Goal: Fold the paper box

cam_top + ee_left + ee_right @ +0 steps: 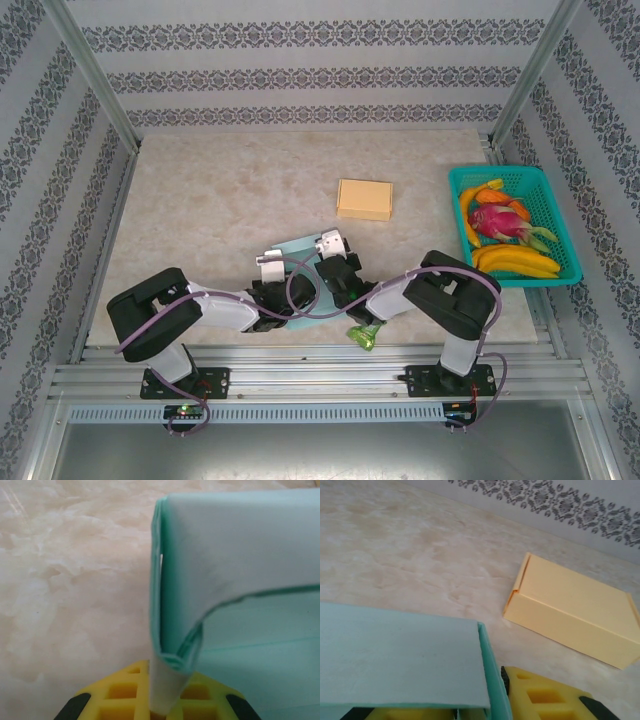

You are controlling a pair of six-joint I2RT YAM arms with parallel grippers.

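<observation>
A mint-green paper box point(300, 248), partly folded, lies on the marbled counter point(200, 200); both arms reach in to meet over it. The left fingers point(120, 692) are pinched tight on a doubled flap of the paper box, standing it upright from the flat panel beside it, probably to set that crease as a wall. The right fingers point(545, 695) sit at the box's other side, one yellow pad just beside a raised green edge; a green panel covers the other pad, so I cannot tell whether they are gripping or merely close to it. A finished yellow box point(365, 199) sits beyond the paper box, apart from it, likely a sample of the goal. A teal basket point(460, 180) of fruit stands well to the right of the paper box. A small green packet point(365, 337) lies just nearer than the box; what it is cannot be made out. From above, the arms hide most of the paper box, so how many walls are up is unclear.
</observation>
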